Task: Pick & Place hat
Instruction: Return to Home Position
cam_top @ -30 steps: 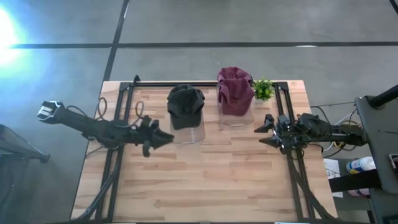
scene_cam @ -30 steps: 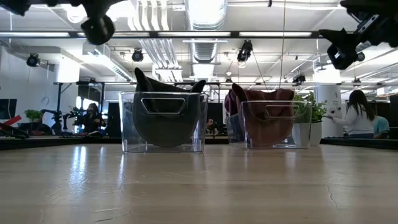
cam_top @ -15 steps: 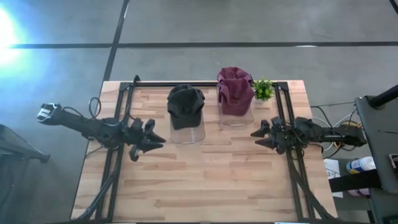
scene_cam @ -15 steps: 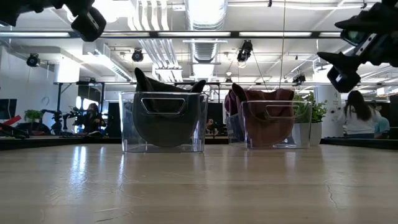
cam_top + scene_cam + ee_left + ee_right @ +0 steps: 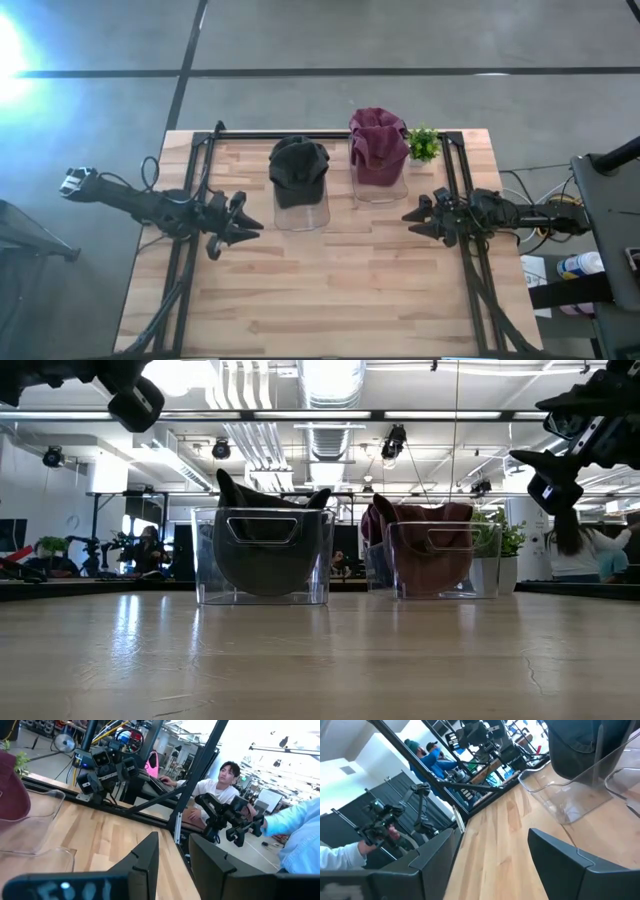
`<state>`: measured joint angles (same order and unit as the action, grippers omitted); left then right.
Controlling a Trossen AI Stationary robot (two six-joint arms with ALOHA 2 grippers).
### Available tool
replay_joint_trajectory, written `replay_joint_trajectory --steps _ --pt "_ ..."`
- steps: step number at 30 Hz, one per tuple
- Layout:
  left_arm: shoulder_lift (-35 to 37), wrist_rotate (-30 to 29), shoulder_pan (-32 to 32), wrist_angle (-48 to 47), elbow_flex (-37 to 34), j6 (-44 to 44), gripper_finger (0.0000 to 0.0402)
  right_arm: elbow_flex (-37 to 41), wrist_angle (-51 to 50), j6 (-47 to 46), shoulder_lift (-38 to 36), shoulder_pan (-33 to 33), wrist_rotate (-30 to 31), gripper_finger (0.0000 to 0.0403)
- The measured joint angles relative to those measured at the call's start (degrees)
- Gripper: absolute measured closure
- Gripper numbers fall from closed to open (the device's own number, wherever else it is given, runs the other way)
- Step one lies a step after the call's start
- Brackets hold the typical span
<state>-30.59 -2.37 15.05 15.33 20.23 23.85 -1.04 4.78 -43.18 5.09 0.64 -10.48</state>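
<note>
**Left gripper** (image 5: 243, 221): jaws parted to a moderate gap, holding nothing. It hangs above the left side of the tabletop (image 5: 330, 290), just beside the left transparent bin (image 5: 303, 214) and clear of it. It has drawn back a little toward the left edge since a second ago.

**Right gripper** (image 5: 414, 216): jaws wide, holding nothing. It is raised over the right side, near the right transparent bin (image 5: 381, 190) and not touching it. It has edged slightly inward and, in the low view, sits lower than a second ago.

**Black cap** (image 5: 298, 165): sits in the left transparent bin, its crown rising above the rim. Unchanged.

**Red cap** (image 5: 377, 139): sits in the right transparent bin, heaped above the rim. Unchanged.

**Bins**: the two stand side by side toward the far edge, apart from each other, each upright with a handle cut-out facing the low camera. Neither has shifted.

**Small green plant** (image 5: 423, 143): stands at the far right corner, just beside the right bin.

**Surface**: pale wood planks, with black frame rails (image 5: 192, 250) down both sides.

**Room**: open workshop with ceiling ducts and strip lights. A seated person (image 5: 578, 550) is at the far right of the low view. Another person (image 5: 220, 784) sits beyond the frame in the left wrist view.
</note>
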Motion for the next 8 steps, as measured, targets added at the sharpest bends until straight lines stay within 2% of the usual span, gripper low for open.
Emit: replay_joint_trajectory --steps 8 --pt "-0.07 0.00 0.00 0.04 0.02 0.53 0.0300 0.00 0.01 0.04 -0.01 0.00 0.02 0.0157"
